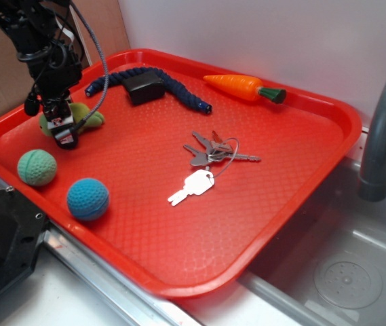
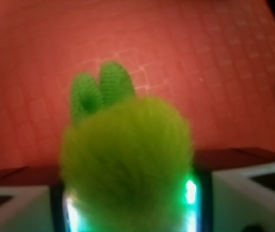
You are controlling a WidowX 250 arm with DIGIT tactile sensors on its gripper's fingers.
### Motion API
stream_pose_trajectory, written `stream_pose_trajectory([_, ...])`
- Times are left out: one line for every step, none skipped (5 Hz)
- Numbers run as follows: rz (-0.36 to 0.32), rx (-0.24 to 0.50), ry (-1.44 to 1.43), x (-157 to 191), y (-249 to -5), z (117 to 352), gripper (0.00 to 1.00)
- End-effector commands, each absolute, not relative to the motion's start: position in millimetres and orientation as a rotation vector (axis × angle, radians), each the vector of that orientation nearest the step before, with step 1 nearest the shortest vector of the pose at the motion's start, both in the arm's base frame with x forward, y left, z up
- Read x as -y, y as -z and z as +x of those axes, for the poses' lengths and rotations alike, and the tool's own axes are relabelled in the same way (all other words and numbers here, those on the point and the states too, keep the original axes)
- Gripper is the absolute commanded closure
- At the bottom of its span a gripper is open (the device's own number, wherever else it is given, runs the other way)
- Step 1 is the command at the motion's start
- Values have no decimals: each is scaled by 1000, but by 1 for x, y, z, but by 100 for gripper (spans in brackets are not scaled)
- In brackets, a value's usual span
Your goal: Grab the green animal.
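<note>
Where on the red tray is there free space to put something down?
The near right of the tray, below the keys, is bare, as is the middle between the keys and the rope. The left side is crowded: gripper, green animal, two balls.

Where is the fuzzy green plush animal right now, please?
In the exterior view, the fuzzy yellow-green plush animal sits at the red plastic tray's far-left corner, at the tool, beyond the teal knitted ball.
</note>
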State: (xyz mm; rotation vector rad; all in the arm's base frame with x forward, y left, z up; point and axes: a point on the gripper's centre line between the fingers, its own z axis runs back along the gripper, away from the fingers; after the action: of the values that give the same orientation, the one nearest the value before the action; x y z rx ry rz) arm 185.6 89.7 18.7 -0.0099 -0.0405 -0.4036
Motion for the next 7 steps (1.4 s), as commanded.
stream_pose_trajectory([190, 132, 226, -13, -85, 237, 100])
stream_pose_trajectory([219, 197, 65, 10, -105, 242, 100])
stream_pose_trajectory([262, 213, -104, 15, -124, 244, 100])
stream_pose_trajectory([168, 265, -306, 15, -156, 233, 100])
stream_pose_trajectory([62, 224, -354, 18, -173, 228, 100])
stream_pose_trajectory([2, 192, -378, 17, -189, 223, 100])
stream_pose_trajectory([-27, 146, -381, 16, -199, 223, 100])
